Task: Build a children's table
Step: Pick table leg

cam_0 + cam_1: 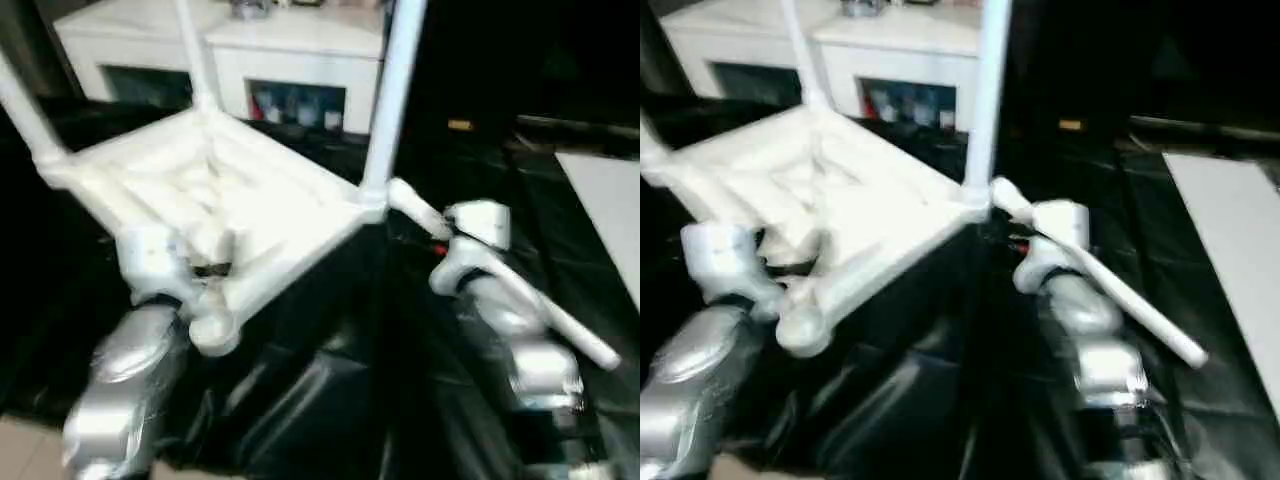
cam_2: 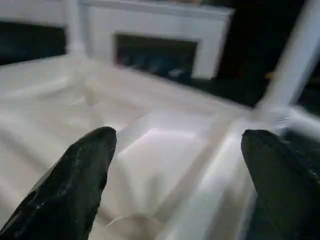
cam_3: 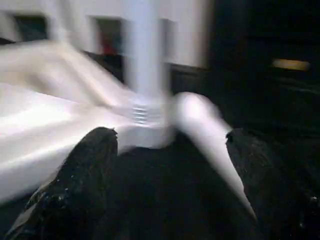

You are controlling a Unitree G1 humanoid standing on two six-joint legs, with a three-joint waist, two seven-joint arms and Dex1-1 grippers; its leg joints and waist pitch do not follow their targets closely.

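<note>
Three white legs (image 1: 395, 95) stand upright in the corner sockets of the upturned tabletop (image 1: 260, 215), which rests on black sheeting (image 1: 330, 400) before a white cabinet (image 1: 300, 60); a fourth leg (image 1: 500, 275) lies loose just beside the near-right corner, over the right forearm. Both grippers are released — left gripper (image 2: 175, 165) spread wide above the ribbed underside; right gripper (image 3: 170, 170) gaping, the loose leg between its fingers (image 3: 80, 180).

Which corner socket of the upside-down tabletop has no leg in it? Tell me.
The near corner socket is empty: its round end shows bare, while three legs stand in the other corners. The fourth leg lies loose over the right forearm.
</note>
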